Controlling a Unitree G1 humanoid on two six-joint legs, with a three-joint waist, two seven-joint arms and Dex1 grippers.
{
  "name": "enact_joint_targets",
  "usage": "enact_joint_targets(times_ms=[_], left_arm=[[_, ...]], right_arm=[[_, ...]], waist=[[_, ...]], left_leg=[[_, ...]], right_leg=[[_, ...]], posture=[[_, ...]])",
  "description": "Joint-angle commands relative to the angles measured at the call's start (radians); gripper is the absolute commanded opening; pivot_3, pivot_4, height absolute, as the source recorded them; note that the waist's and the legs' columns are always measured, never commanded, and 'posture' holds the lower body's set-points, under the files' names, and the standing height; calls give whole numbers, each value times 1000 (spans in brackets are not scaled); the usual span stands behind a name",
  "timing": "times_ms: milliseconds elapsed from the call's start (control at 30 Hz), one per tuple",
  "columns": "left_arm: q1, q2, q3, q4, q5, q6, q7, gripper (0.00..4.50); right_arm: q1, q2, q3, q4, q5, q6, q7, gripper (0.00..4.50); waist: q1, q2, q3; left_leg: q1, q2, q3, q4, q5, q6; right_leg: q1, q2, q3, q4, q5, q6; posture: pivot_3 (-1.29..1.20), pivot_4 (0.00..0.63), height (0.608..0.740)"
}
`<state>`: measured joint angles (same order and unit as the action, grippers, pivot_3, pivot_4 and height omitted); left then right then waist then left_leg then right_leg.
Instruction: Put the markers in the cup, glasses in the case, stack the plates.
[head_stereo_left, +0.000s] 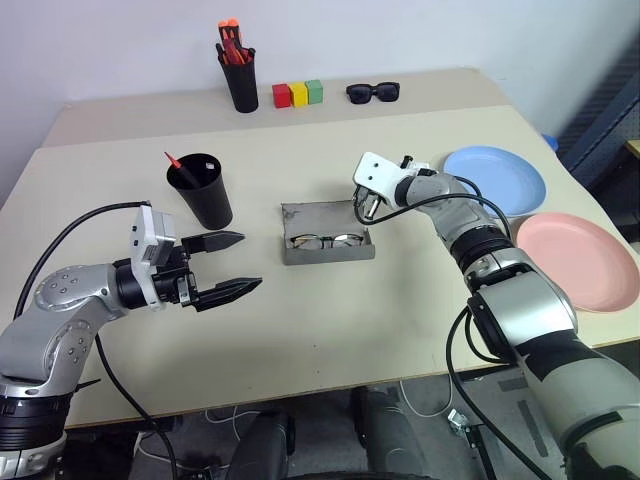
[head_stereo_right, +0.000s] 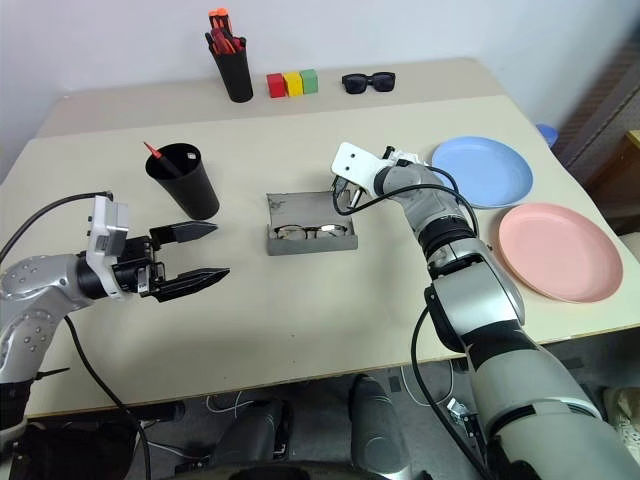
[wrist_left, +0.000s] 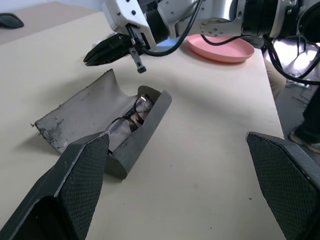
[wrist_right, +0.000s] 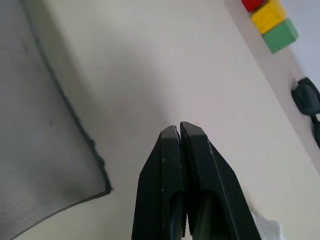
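The grey case (head_stereo_left: 327, 214) lies open mid-table with the wire-framed glasses (head_stereo_left: 326, 240) inside its tray. Just above the case's far right corner hovers my right gripper (head_stereo_left: 365, 207), shut and empty; its closed fingertips (wrist_right: 178, 132) point past the lid's edge (wrist_right: 45, 150). To the left stands the black cup (head_stereo_left: 207, 192) with a red marker (head_stereo_left: 175, 162) sticking out of it. Below the cup, my left gripper (head_stereo_left: 250, 261) is held open and empty, pointing toward the case. The blue plate (head_stereo_left: 497, 178) and the pink plate (head_stereo_left: 578, 260) lie side by side, apart, at the right edge.
A black pen holder (head_stereo_left: 240, 78) with orange-capped pens, three coloured blocks (head_stereo_left: 298, 94) and dark sunglasses (head_stereo_left: 373, 92) line the table's back. Bare tabletop lies in front of the case. The plates sit close to the table's right edge.
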<state>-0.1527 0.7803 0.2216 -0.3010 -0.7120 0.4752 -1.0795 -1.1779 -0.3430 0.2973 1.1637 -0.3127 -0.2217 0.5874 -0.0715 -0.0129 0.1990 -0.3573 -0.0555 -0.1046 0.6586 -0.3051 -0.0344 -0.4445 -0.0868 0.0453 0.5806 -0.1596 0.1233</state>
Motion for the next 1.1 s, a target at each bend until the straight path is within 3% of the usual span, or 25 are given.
enact_joint_targets(times_ms=[33, 567, 1100], left_arm=[[-7, 3, 22, -25, -20, -2, -3, 4500], [-13, 2, 16, -20, -18, -3, -5, 4500], [-12, 3, 21, -15, -14, -8, -7, 4500]], right_arm=[[0, -22, 5, -18, -9, -36, 46, 41], [50, -64, -5, -133, 25, -99, 283, 41], [171, -87, -34, -458, 167, 23, 538, 41]], waist=[[0, 0, 0], [0, 0, 0], [2, 0, 0]], left_leg=[[0, 0, 0, 0, 0, 0], [0, 0, 0, 0, 0, 0], [0, 0, 0, 0, 0, 0]], right_leg=[[0, 0, 0, 0, 0, 0], [0, 0, 0, 0, 0, 0], [0, 0, 0, 0, 0, 0]], posture=[[0, 150, 740], [0, 150, 740], [0, 150, 740]])
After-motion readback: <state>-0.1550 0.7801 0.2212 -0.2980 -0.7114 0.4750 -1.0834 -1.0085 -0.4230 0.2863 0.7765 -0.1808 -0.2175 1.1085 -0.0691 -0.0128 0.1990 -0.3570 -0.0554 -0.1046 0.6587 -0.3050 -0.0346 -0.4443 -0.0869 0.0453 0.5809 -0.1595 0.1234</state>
